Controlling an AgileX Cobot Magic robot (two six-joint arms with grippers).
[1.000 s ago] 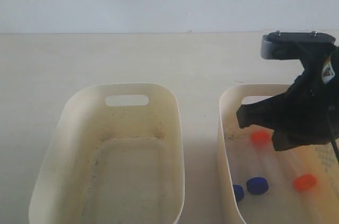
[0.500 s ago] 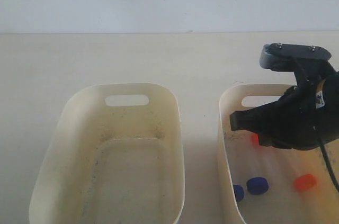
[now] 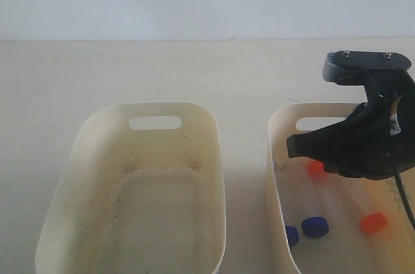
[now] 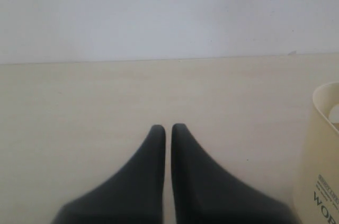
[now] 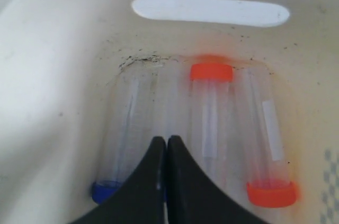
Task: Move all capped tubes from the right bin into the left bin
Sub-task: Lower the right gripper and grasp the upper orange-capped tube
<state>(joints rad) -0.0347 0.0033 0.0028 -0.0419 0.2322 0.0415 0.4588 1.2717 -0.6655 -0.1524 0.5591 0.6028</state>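
The right bin (image 3: 277, 177) holds several capped tubes lying on its floor. Two have orange caps (image 3: 316, 168) (image 3: 373, 223) and two have blue caps (image 3: 314, 227) (image 3: 292, 236). My right gripper (image 3: 292, 146) hangs over that bin's far end, shut, with nothing between its fingers. In the right wrist view its tips (image 5: 167, 139) sit above the clear tube bodies, between a blue-capped tube (image 5: 106, 191) and an orange-capped tube (image 5: 211, 71); another orange cap (image 5: 270, 193) lies beside them. The left bin (image 3: 87, 157) is empty. My left gripper (image 4: 168, 127) is shut over bare table.
A handle slot (image 5: 209, 10) pierces the right bin's far wall, and the left bin has one too (image 3: 155, 122). Dark specks dot both bin floors. In the left wrist view a cream bin's outer wall (image 4: 318, 150) with a label stands beside the gripper.
My right gripper has sunk slightly over the right bin, shifting a little left and then back. The tubes have not moved.
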